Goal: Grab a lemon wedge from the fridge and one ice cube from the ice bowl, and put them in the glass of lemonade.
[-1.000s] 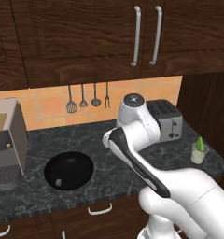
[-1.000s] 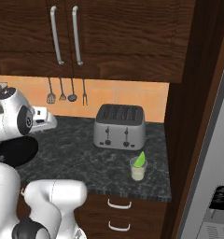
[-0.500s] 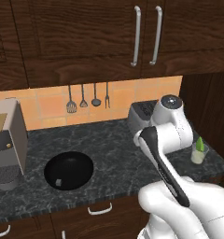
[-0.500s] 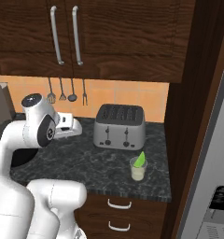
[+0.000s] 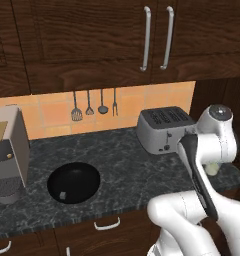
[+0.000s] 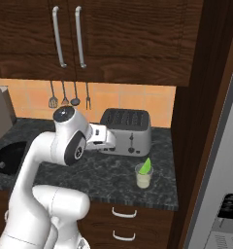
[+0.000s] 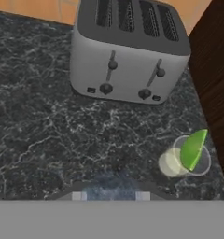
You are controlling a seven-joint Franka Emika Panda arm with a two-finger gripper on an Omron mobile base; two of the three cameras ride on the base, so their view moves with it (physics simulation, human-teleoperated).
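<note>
Right base view first: the tall grey fridge (image 6: pixel 220 146) stands far off to the pincer's right, past the dark cabinet side, with its door closed. The speckled dark desk (image 6: pixel 99 175) lies under the pincer (image 6: pixel 108 138), which hangs above it on a level white hand. The silver four-slot toaster (image 6: pixel 125 130) sits just beyond and a little right of the pincer, close to it but apart. The black ice bowl (image 5: pixel 73 182) is well away on the pincer's left.

The glass of lemonade (image 6: pixel 143 176) stands on the desk slightly back from the pincer, to its right and lower, near the desk's front edge. The lemon wedge (image 6: pixel 146 166) already sits in it, its green-yellow tip poking above the rim, so the fridge half of the job looks done.

In the hand view the glass of lemonade lies off to the lower right, not beneath the hand. At the bottom of that view a pale bluish, see-through block, most likely the ice cube (image 7: pixel 109 183), sits in the pincer (image 7: pixel 109 193), whose jaws look clamped on it with a narrow gap.

I judge the step in hand to be carrying the ice to the glass. The next move calls for sliding right and slightly back until the glass is centred below. Then comes lowering clear of the wedge tip and parting the jaws just above the rim.
</note>
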